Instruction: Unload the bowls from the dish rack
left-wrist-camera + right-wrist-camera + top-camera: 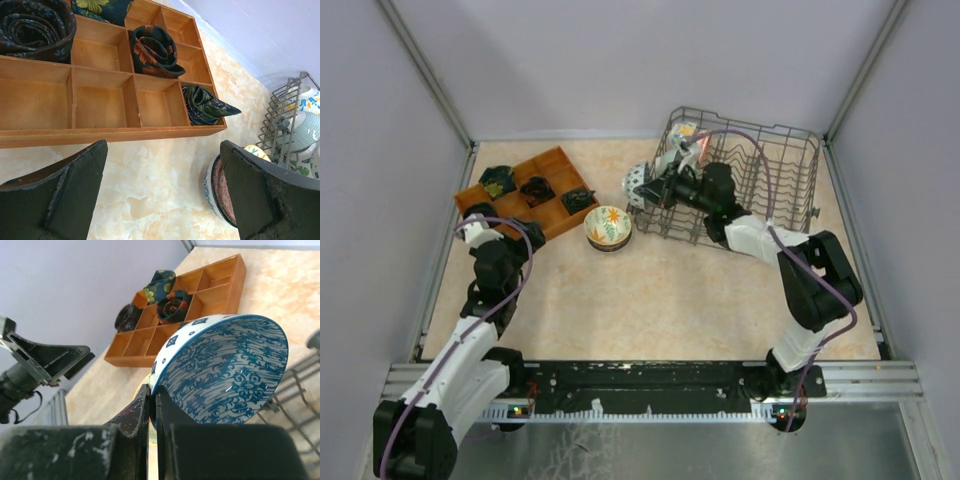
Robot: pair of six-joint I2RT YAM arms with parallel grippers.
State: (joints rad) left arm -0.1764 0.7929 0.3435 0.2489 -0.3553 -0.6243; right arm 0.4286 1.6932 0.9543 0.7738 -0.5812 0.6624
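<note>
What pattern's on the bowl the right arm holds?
The bowl has blue-on-white scrollwork; clearest in the right wrist view.

No legible text or labels anywhere.

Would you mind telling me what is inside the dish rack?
In the dish rack, at least three bowls stand at the left end; the right arm hides part of it.

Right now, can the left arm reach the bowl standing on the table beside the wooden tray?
Probably yes: the left hand is open, the bowl sits just to its right, and only bare table lies between them.
</note>
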